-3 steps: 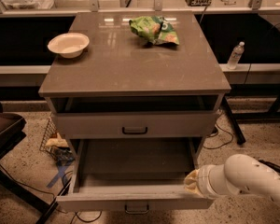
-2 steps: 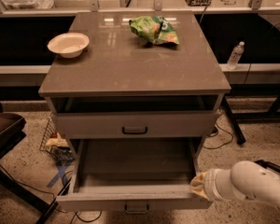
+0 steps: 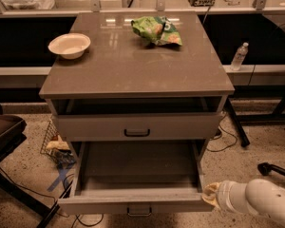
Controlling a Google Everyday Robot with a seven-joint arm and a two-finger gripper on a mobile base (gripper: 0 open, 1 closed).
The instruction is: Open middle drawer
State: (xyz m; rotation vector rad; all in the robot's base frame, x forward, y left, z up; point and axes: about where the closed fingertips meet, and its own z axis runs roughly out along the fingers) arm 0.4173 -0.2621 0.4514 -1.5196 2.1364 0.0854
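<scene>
The middle drawer (image 3: 133, 204) of the grey cabinet is pulled far out, and its inside (image 3: 137, 163) looks empty. Its small dark bar handle (image 3: 139, 211) sits at the centre of the front. The drawer above it (image 3: 137, 126) stands slightly out, with its own dark handle (image 3: 137, 132). Any drawer below is hidden. My gripper (image 3: 211, 195), on a white arm (image 3: 259, 201) coming from the lower right, is at the right front corner of the middle drawer, beside the front panel's end.
On the cabinet top (image 3: 133, 70) are a white bowl (image 3: 69, 45) and a green snack bag (image 3: 156, 31). A water bottle (image 3: 239, 56) stands on the right. A dark seat (image 3: 4, 129), a wire basket (image 3: 56, 144) and cables lie left; a black leg (image 3: 273, 169) is right.
My gripper has slid right and down, from just inside the drawer's right front corner to its outer end. The drawer stays pulled out.
</scene>
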